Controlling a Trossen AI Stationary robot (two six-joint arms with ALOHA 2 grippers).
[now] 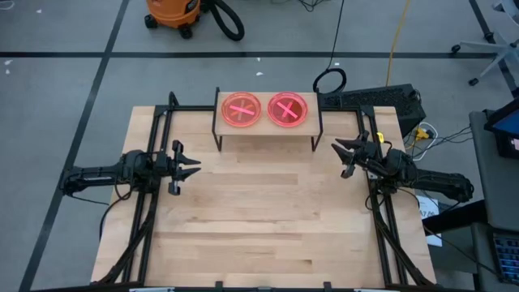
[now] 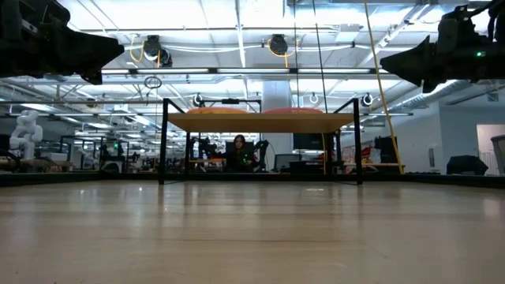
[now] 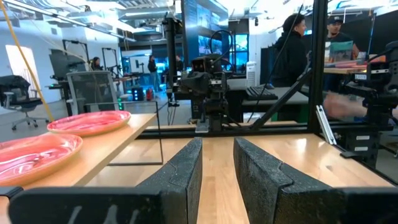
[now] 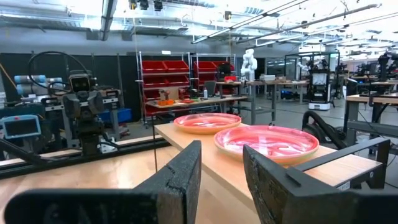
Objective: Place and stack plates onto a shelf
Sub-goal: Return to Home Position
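Two pink-red plates lie side by side on the shelf (image 1: 268, 130), a light-wood board on thin black legs at the table's far middle: the left plate (image 1: 242, 109) and the right plate (image 1: 289, 109). The right wrist view shows them too, the near plate (image 4: 266, 141) and the farther plate (image 4: 207, 122). My left gripper (image 1: 195, 168) hovers open at the table's left edge, level, pointing right. My right gripper (image 1: 340, 156) hovers open at the right edge, angled toward the shelf. Neither holds anything.
Black frame rails (image 1: 154, 162) run along the table's left and right sides. The bare wooden tabletop (image 1: 268, 219) spreads between the arms and in front of the shelf. People stand in the room beyond the table (image 3: 292, 50).
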